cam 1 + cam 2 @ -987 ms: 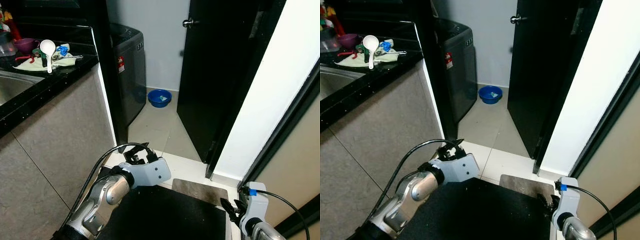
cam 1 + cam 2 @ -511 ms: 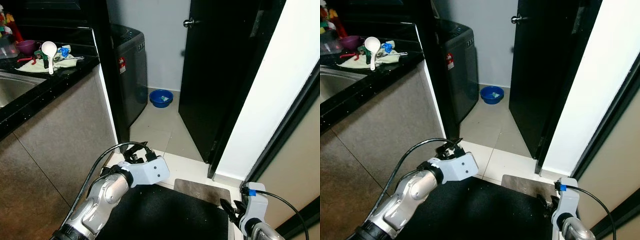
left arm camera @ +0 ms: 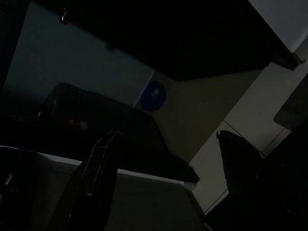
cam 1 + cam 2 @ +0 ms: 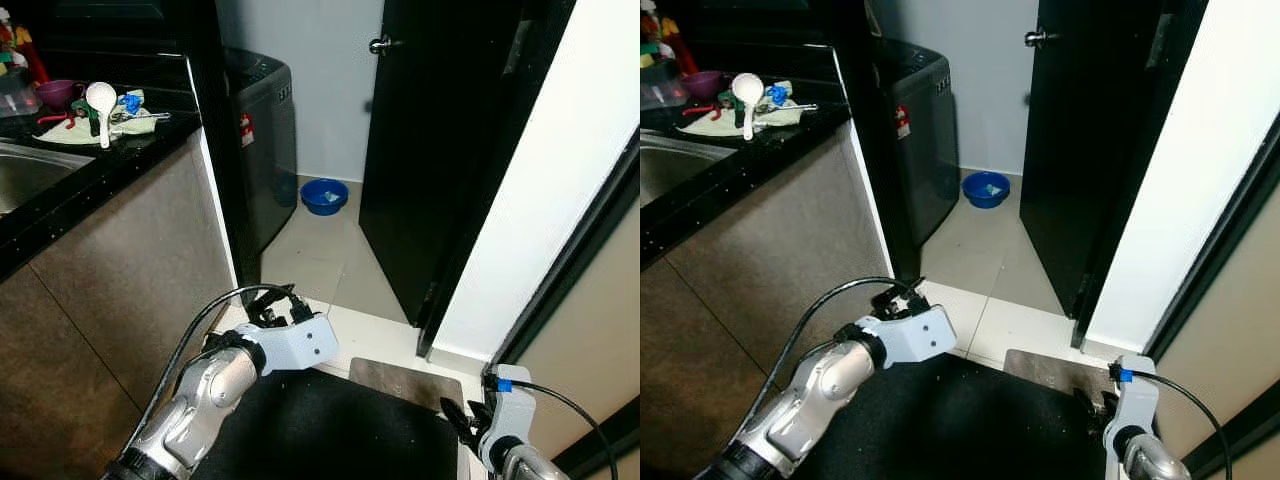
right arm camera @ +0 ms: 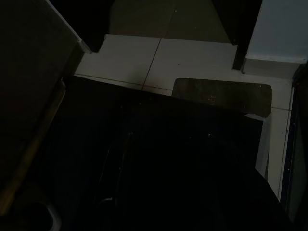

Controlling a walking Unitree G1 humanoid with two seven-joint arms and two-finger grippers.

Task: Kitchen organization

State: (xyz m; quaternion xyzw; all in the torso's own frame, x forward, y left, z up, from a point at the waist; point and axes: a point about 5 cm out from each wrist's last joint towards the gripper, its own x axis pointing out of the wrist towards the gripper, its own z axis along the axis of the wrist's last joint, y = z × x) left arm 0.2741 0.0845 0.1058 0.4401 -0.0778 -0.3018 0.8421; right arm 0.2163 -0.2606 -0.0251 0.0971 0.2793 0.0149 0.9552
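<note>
While your left gripper (image 3: 163,178) hangs with its two fingers (image 3: 98,178) spread wide on nothing, low beside the cabinet, your right gripper (image 4: 462,420) sits low too, and its fingers stand open. You're between jobs, I'd say, holding still. The clutter to sort, a white ladle (image 4: 100,98) on a cloth (image 4: 120,122) and a purple cup (image 4: 55,92), lies on the black counter (image 4: 95,175) by the sink (image 4: 25,170), well off to your left. Next, turn that way and approach.

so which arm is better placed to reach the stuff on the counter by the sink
Left, probably. The left tool is low, open and empty on the counter's side, where the white ladle lies. The right tool hangs low by the doorway.
</note>
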